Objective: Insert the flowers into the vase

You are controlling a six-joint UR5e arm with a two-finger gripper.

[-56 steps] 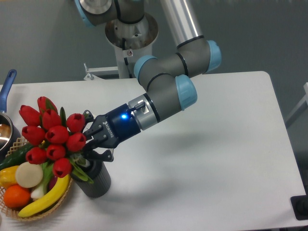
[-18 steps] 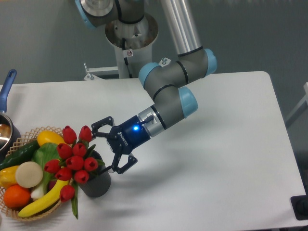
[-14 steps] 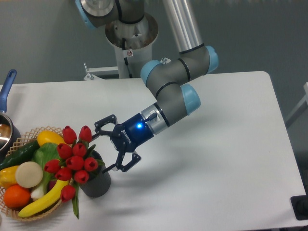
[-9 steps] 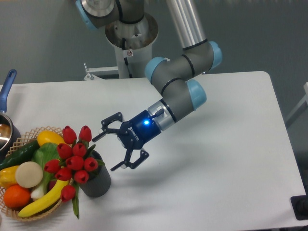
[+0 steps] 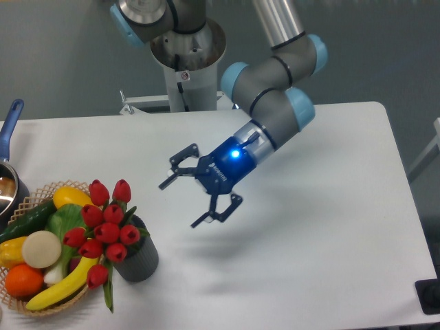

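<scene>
Now flowers (image 5: 104, 232) (in vase (image 5: 137, 255)) sit well left of gripper (image 5: 182, 202).

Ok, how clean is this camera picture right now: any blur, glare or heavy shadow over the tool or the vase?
Fixed camera: even, soft light, no glare; the tool is sharp enough to show its fingers spread; only a faint shadow on the table under the arm; flowers and vase are clear.

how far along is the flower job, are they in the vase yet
It looks done. The flowers stand in the vase, their stems down inside it and the red buds leaning left over the fruit basket. The hand holds nothing: it is open, up off the table and well to the right of the vase. Nothing looks left apart from parking the arm.
</scene>
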